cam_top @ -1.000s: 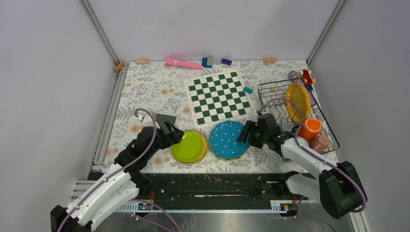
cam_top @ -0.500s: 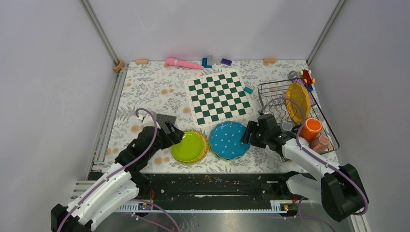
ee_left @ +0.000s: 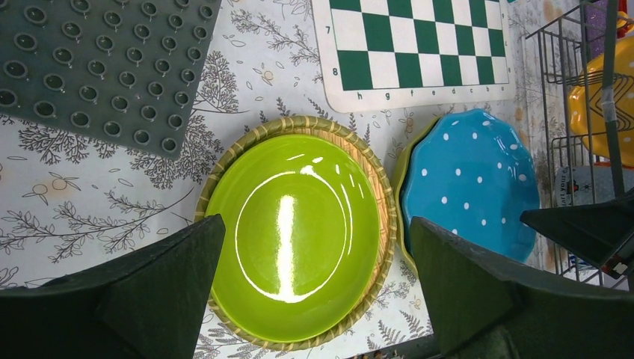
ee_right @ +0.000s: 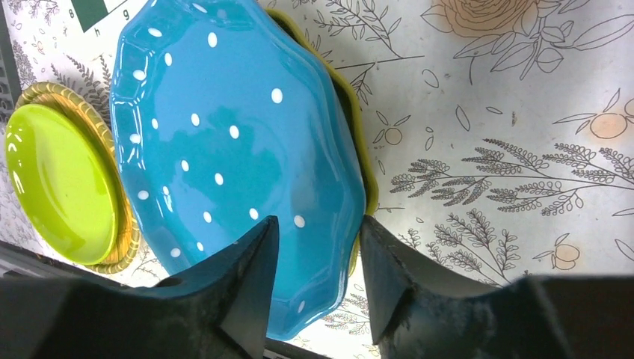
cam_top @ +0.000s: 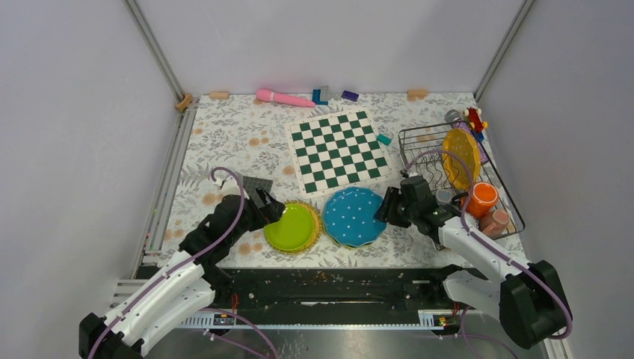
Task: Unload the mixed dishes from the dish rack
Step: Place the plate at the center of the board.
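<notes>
The left gripper (ee_left: 315, 223) hung with its jaws spread wide and nothing between them, above the lime-green plate (ee_left: 295, 232) and clear of it. In the wrist view one finger (ee_left: 134, 299) framed the plate's left side and the other its right. Behind that gripper the grey studded baseplate (ee_left: 97, 67) lay flat on the flowered table (cam_top: 224, 134). The lime-green plate lay flat near the table's front edge, nested in the ribbed yellowish rim (ee_left: 299, 125) of a dish beneath it. Just to its right, rims so close that contact could not be judged, lay the teal plate (cam_top: 351, 217), white-dotted and scalloped. It was stacked on a yellow-green plate (ee_right: 361, 142) whose edge showed around it. Behind both plates lay the chessboard (cam_top: 340, 149).

The right gripper (ee_right: 318, 221) was at the teal plate's right edge, its jaws parted by a narrow gap. One finger (ee_right: 239, 284) was over the teal surface and the other outside both rims, so the stacked edges ran between them. Whether the pads pressed on the plate could not be told.

Farther right stood the dish rack (cam_top: 426, 149), holding a yellow scalloped plate (cam_top: 460, 158) upright, with an orange cup (cam_top: 479, 199) and a pink cup (cam_top: 494, 221) at its near end
</notes>
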`<state>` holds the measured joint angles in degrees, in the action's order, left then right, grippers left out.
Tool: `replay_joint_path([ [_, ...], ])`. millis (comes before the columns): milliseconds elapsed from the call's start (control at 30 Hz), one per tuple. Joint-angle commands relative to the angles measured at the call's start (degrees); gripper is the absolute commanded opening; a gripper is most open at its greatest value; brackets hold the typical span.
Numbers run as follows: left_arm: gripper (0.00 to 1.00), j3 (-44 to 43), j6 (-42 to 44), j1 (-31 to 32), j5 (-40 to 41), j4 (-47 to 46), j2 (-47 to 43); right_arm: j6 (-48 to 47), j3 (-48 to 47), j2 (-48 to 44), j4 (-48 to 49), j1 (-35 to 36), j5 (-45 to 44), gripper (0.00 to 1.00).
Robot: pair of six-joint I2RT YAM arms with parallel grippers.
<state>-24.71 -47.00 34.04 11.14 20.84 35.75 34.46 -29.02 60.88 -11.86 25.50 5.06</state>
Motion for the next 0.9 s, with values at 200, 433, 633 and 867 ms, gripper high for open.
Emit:
replay_joint_path([
  [200, 0.99, -0.34, 0.42, -0.29, 0.55, -3.17, 1.17, 0.19, -1.24, 2.3, 2.16, 0.26, 1.22, 0.26],
  [433, 0.99, -0.25, 0.42, -0.31, 0.72, -3.17, 0.97, 0.47, -1.23, 5.17, 2.02, 0.26, 0.41, 0.12],
  [633, 0.99, -0.34, 0.42, -0.29, 0.56, -3.22, 1.24, 0.05, -1.16, 5.75, 0.49, 0.26, -0.76, 0.2],
  [867, 0.99, -0.42, 0.51, -0.29, 0.47, -3.35, 1.26, -0.04, -2.76, 0.82, -2.2, 0.26, -1.79, 0.36],
])
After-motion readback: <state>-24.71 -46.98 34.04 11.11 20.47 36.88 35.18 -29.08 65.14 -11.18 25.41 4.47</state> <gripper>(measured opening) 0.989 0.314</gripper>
